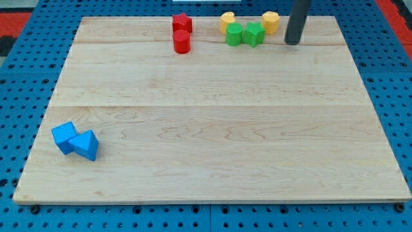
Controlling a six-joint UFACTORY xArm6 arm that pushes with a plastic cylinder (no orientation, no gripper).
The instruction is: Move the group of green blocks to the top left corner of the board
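Note:
Two green blocks stand side by side near the view's top edge of the wooden board point(206, 116): a green cylinder point(234, 35) and a green star-shaped block point(253, 34), touching each other. My tip point(293, 42) rests on the board to the right of the green star block, a short gap apart. The dark rod rises out of the view's top. The board's top left corner lies far to the left of the green blocks.
A red star block point(182, 23) and a red cylinder point(181, 42) stand left of the green blocks. Two yellow blocks point(228, 21) point(271, 21) sit just behind the green ones. A blue cube point(64, 137) and blue triangular block point(85, 145) lie at bottom left.

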